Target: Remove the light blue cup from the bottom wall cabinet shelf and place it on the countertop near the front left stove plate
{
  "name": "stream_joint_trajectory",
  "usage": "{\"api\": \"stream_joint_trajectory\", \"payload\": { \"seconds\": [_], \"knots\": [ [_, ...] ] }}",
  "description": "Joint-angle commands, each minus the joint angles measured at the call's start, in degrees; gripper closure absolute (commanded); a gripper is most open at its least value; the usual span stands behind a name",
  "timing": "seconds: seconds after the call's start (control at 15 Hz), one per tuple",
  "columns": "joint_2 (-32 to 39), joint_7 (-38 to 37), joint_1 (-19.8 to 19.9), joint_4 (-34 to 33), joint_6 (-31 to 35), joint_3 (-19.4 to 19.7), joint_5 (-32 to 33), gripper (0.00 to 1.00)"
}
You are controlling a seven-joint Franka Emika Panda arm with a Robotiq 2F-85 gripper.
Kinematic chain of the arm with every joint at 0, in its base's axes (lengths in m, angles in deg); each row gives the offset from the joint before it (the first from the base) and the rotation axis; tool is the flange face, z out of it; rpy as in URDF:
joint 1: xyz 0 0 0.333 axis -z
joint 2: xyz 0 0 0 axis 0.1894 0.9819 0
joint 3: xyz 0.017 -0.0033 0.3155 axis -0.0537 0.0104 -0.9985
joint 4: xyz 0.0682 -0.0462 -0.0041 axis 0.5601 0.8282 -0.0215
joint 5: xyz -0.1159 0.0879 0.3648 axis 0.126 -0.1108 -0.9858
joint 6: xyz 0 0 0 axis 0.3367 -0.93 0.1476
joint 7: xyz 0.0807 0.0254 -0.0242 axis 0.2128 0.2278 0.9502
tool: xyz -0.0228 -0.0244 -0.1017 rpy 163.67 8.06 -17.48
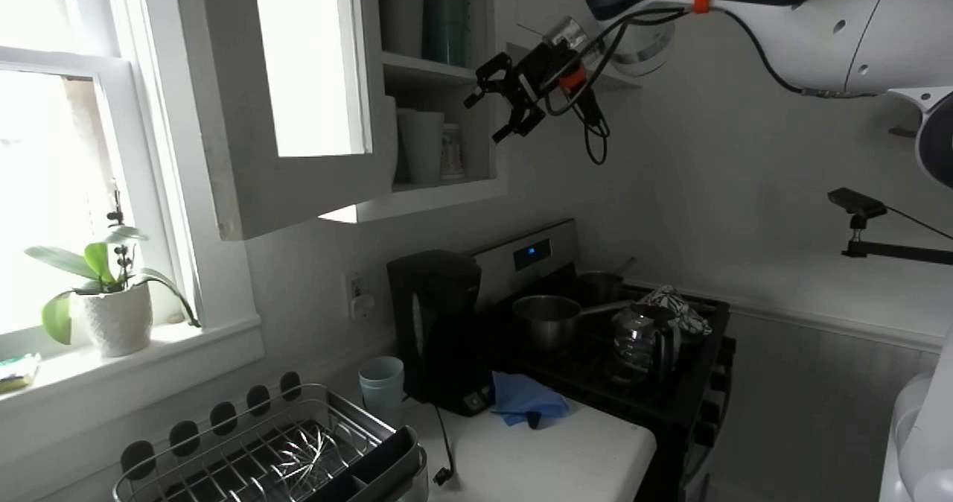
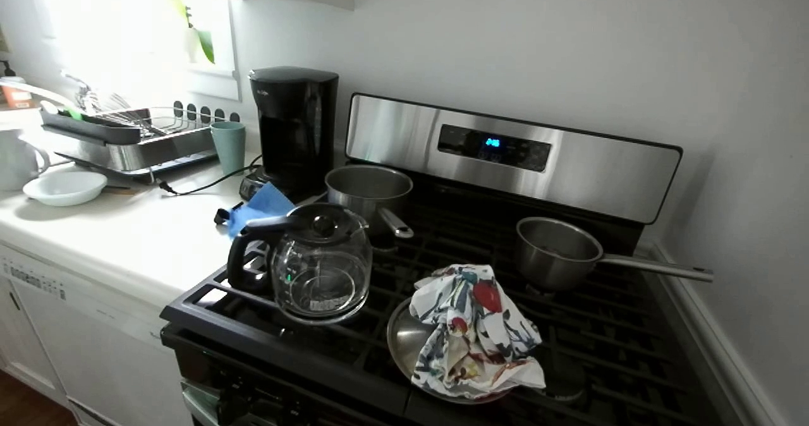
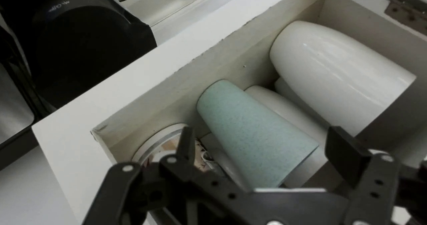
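While the gripper (image 1: pixel 485 118) hangs spread, the light blue cup (image 1: pixel 425 148) stands upright.
Both upper centre, cup on the bottom shelf (image 1: pixel 443 198).

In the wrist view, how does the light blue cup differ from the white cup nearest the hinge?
The light blue cup is speckled; the white cup is plain and glossy. The light blue cup has straight sides; the white cup rounds toward its base. Both stand on the bottom wall cabinet shelf.
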Motion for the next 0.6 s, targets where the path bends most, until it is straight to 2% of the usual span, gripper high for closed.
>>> {"api": "stream_joint_trajectory", "payload": {
  "seconds": [0.0,0.53],
  "knots": [
    [3.8,-4.9,0.5,-5.8,0.1,-0.4,-2.1,0.00],
    [10.0,-14.5,0.8,-13.4,-0.7,-1.4,-0.2,0.00]
  ]
}}
